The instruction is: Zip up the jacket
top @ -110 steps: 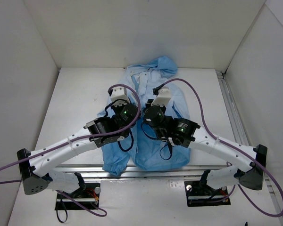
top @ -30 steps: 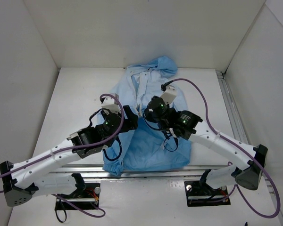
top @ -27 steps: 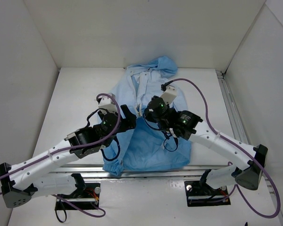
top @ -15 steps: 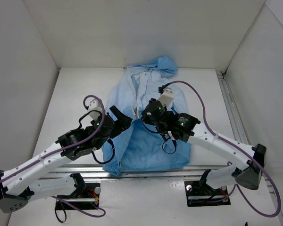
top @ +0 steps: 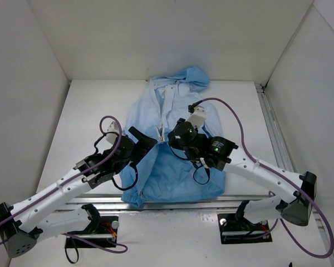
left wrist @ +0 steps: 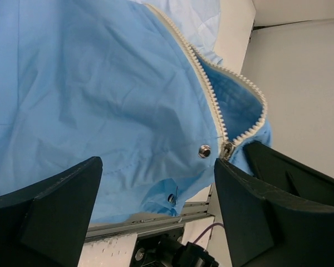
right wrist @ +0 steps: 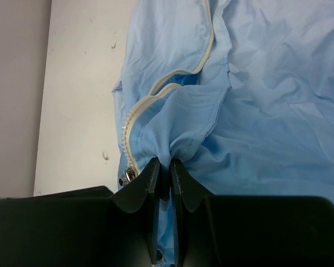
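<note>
A: How did the right end effector (right wrist: pixel 163 164) stand?

B: Its fingers were pressed together, pinching a bunched fold of the jacket (right wrist: pixel 267 83) at the lower middle of the wrist view. The pale zipper (right wrist: pixel 156 97) curved just left of that fold, with the slider (right wrist: pixel 128 175) close beside the fingers.

A: And the left end effector (left wrist: pixel 158 167)?

B: Spread wide, holding nothing. Blue cloth lay in the gap between its fingers. A metal snap (left wrist: pixel 204 151) and the slider (left wrist: pixel 227 149) sat near the right-hand finger, and the zipper (left wrist: pixel 211 105) ran up from there toward the top of the frame.

A: Where were both in the overhead view?

B: The left end effector (top: pixel 145 139) and the right end effector (top: pixel 171 136) were near each other at the middle of the frame, over the jacket's front.

A: And the jacket (top: pixel 161 178) itself?

B: Spread on the white surface (top: pixel 89 111), its hood (top: pixel 192 75) toward the top of the frame and its hem at the near edge. The upper front lay parted.
</note>
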Robot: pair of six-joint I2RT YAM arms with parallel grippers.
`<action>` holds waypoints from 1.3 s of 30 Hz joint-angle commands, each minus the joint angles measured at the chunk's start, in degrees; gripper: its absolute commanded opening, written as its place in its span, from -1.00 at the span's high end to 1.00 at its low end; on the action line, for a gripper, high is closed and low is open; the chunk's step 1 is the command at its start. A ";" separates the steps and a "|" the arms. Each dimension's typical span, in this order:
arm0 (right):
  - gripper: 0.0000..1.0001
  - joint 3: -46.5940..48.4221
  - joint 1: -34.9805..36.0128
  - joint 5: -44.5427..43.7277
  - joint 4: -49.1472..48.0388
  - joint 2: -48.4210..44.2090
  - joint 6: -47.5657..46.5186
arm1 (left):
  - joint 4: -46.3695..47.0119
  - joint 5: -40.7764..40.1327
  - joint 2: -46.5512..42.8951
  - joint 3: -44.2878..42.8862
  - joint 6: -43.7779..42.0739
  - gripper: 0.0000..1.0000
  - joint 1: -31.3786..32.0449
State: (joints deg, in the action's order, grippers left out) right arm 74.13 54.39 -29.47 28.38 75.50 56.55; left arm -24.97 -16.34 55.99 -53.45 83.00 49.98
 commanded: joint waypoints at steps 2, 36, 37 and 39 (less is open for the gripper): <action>1.00 0.49 0.19 -1.38 -5.00 -2.99 -0.30 | 8.18 3.42 -0.35 0.54 1.20 -0.54 -1.98; 1.00 -0.12 -0.96 0.21 -6.32 -2.20 -0.57 | 32.18 12.73 -1.76 11.70 2.52 0.72 -5.77; 1.00 -0.12 -1.13 0.21 -6.32 -2.20 -0.57 | 32.79 13.00 -1.76 11.53 1.82 0.80 -5.77; 1.00 -0.13 -1.13 0.29 -6.41 -2.20 -0.57 | 33.32 13.35 -1.76 11.35 1.11 1.00 -5.77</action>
State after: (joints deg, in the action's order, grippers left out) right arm 73.52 53.78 -28.36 27.22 74.78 55.70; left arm 1.61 -3.86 55.16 -41.12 85.45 44.60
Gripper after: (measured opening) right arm 0.073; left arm 0.039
